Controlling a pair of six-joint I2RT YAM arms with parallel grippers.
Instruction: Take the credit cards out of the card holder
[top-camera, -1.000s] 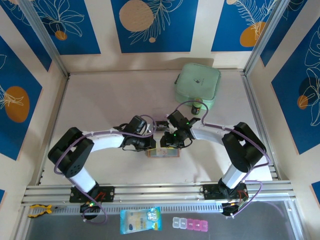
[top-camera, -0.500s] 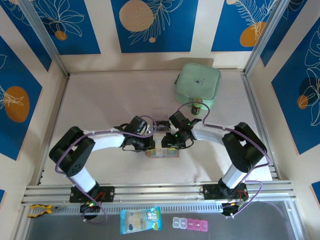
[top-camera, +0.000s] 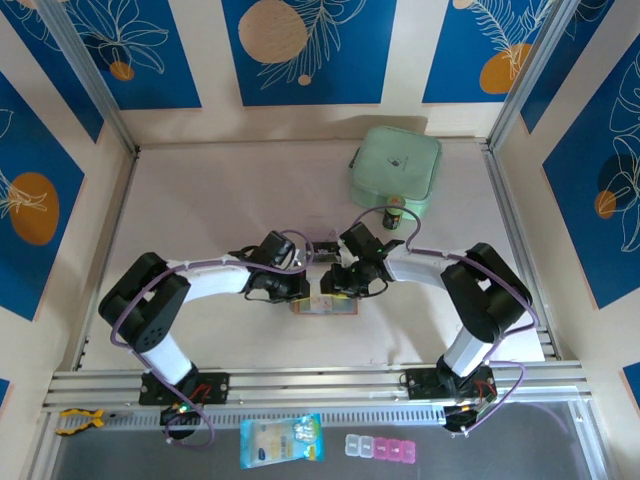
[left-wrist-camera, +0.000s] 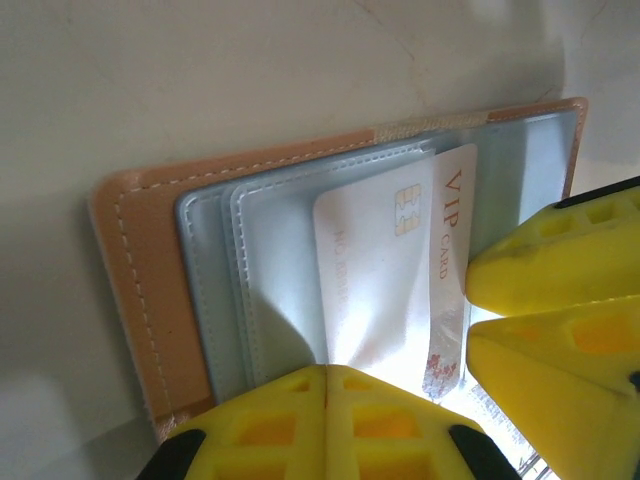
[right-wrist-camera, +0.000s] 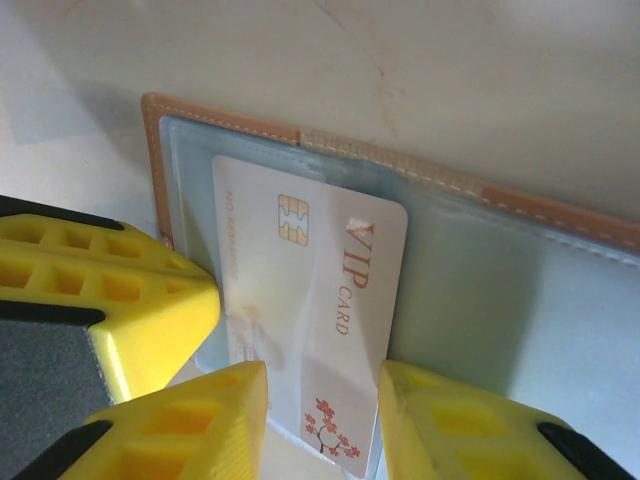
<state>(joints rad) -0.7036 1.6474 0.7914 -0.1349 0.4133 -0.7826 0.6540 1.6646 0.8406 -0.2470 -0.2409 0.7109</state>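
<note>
The card holder (top-camera: 326, 306) lies open on the table, salmon-tan outside (left-wrist-camera: 120, 300) with grey-blue pockets (right-wrist-camera: 480, 290). A white credit card (right-wrist-camera: 300, 290) marked VIP CARD, with a chip and a red blossom, sticks partly out of a pocket (left-wrist-camera: 375, 280). My left gripper (left-wrist-camera: 325, 372) is shut, its tips pressed down on the pocket beside the card. My right gripper (right-wrist-camera: 322, 400) is open, one finger on each side of the card's free end. From above, both grippers (top-camera: 303, 290) (top-camera: 336, 284) meet over the holder. A second card is hidden.
A mint-green zip pouch (top-camera: 395, 170) sits at the back right, with a small dark bottle (top-camera: 393, 215) in front of it. A small dark object (top-camera: 322, 247) lies just behind the grippers. A packet (top-camera: 282, 440) and a pill box (top-camera: 385, 447) rest below the rail.
The right gripper has crept a little to the right over the holder. The left arm has stayed where it was.
</note>
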